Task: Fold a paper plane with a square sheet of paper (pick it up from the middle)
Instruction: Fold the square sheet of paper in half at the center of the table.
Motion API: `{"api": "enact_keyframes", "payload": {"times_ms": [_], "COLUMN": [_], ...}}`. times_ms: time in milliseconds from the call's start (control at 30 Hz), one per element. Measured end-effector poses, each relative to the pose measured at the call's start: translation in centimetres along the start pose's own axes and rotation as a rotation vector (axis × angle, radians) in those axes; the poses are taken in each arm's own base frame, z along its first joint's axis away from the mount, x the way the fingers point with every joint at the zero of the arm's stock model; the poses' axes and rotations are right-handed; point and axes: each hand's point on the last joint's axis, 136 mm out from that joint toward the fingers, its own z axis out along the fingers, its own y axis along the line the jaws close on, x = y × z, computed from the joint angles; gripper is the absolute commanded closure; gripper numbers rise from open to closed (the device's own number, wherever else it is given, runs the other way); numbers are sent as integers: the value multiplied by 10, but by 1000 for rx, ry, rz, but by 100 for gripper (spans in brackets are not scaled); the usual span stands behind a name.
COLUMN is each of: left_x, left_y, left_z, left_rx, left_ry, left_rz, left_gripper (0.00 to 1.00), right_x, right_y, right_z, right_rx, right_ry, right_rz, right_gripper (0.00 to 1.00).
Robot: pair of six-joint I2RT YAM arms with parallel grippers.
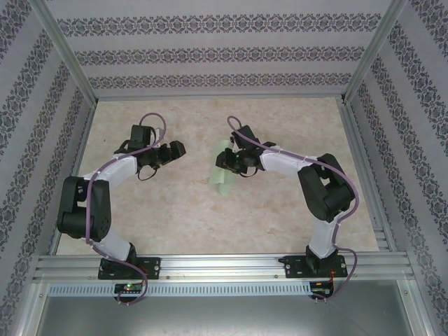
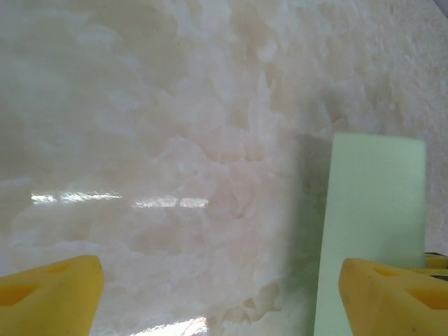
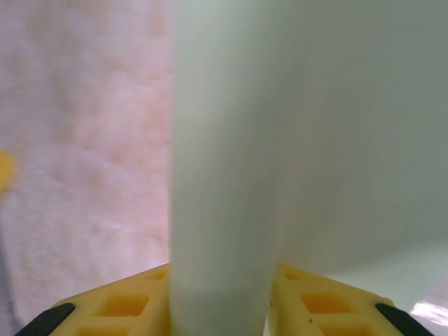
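**Top camera:** My right pincer point(image 1: 228, 162) pinches the paper point(image 1: 222, 179), a narrow, pale green folded strip near the middle of the table point(image 1: 175, 217). My left pincer point(image 1: 178, 149) hangs spread just to its left, not touching it. I cannot tell from here how much of the strip is off the table.

**Left wrist:** The left pincer point(image 2: 220, 301) stands wide, with bare table between its yellow fingers point(image 2: 49, 294). A flat, square-cornered end of the paper point(image 2: 371, 210) lies at the right, running down behind the right-hand finger.

**Right wrist:** The right pincer point(image 3: 220, 301) is pressed onto a standing fold of paper point(image 3: 224, 140), which rises straight up between its two fingers. A second layer spreads away to the right.

I judge this to be mid-fold. The sheet is already narrowed, and the right side is holding the crease. The next move likely needs the left pincer to come across and take or flatten the free layer. Meanwhile the right must keep its grip firm, because thin paper slips and buckles easily.
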Motion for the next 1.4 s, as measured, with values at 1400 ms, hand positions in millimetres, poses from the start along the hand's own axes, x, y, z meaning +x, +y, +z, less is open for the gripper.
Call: {"api": "enact_keyframes", "payload": {"times_ms": [1400], "left_x": [57], "left_y": [-55], "left_z": [52], "left_rx": [105], "left_ry": [129], "left_rz": [55], "left_gripper": [40], "right_x": [24], "right_y": [-69], "right_z": [6], "right_rx": [298], "right_ry": [113], "right_rz": [-126], "right_gripper": [41]}}
